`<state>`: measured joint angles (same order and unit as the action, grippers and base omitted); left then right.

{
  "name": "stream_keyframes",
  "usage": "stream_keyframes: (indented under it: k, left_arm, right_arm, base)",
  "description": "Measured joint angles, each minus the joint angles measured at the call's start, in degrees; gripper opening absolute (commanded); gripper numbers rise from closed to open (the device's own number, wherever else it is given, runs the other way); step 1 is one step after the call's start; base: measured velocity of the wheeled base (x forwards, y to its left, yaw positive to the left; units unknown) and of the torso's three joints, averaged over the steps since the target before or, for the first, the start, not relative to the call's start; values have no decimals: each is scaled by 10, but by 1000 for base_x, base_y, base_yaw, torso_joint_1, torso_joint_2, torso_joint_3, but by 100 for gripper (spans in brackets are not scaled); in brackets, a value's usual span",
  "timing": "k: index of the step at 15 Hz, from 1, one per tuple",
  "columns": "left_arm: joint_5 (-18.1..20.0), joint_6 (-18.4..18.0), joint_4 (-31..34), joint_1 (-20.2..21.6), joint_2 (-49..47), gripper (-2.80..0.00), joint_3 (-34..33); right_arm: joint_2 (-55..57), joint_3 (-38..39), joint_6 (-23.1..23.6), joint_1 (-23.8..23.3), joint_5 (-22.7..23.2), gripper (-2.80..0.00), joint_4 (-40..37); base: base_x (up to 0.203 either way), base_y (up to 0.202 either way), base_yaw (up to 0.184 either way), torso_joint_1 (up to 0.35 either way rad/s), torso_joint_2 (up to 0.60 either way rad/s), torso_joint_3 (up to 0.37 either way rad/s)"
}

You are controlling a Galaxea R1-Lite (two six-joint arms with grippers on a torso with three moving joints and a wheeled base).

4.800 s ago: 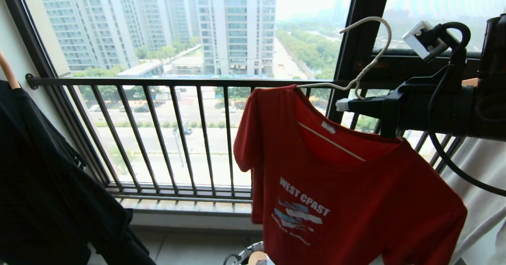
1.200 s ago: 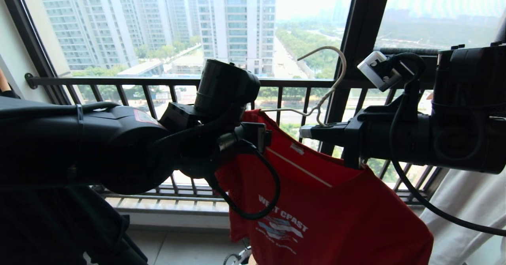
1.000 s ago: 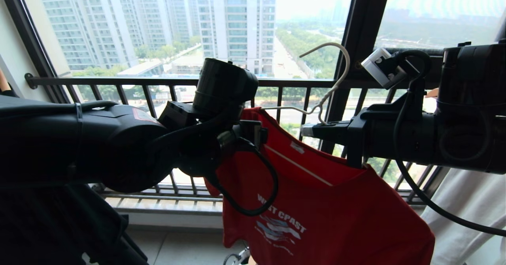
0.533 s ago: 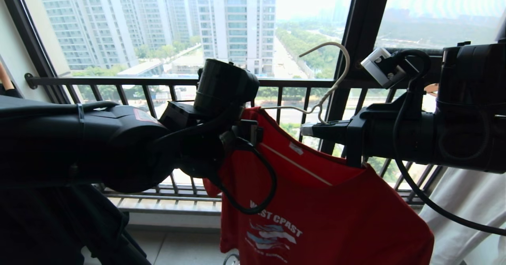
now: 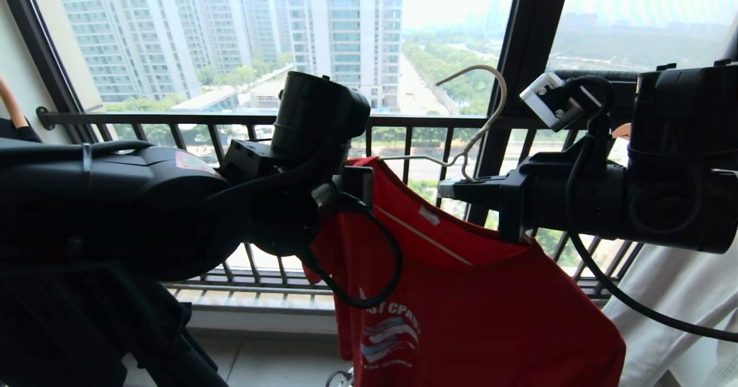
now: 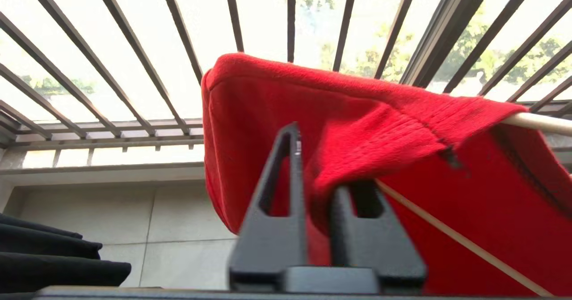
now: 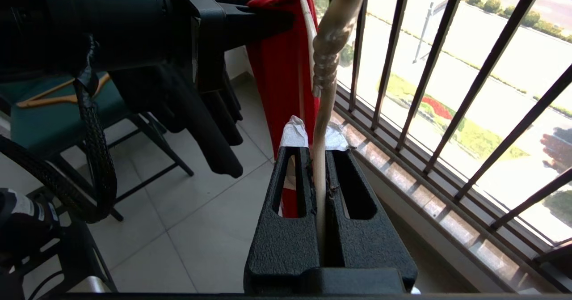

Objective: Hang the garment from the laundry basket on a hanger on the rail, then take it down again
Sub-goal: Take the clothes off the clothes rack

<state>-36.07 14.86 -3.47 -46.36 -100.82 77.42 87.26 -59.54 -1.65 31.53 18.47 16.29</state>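
The right gripper [image 7: 316, 157] clamps the hanger [image 7: 322, 112] stem, the garment [image 7: 281, 81] draped beyond it

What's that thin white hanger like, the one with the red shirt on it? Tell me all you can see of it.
The hanger is thin, cream-white and wire-like, with a long open hook and a twisted neck. It hooks on nothing; the right gripper is shut on its stem below the twist, holding it up before the window bars. The red T-shirt drapes over its arms, and the left gripper pinches the shirt's shoulder at one end.
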Motion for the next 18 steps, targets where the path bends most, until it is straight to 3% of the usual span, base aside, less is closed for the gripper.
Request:
stream_keyframes:
  k: [4, 9, 13, 18]
  left_arm:
    - [0, -6, -38, 7, 2, -280, -3]
    - [21, -16, -40, 79, -4, -280, 14]
    - [99, -12, -47, 111, -15, -280, 13]
    - [243, 17, -168, 158, -24, -280, -23]
  right_arm:
    - [2, 0, 0, 0, -9, -280, 0]
    - [12, -2, 2, -12, -11, -280, 0]
    - [18, -4, 3, -15, -10, -280, 0]
    - [22, -4, 3, -15, -10, -280, 0]
  base:
    - [0, 0, 0, 0, 0, 0]
    - [0, 0, 0, 0, 0, 0]
    - [0, 0, 0, 0, 0, 0]
    - [0, 0, 0, 0, 0, 0]
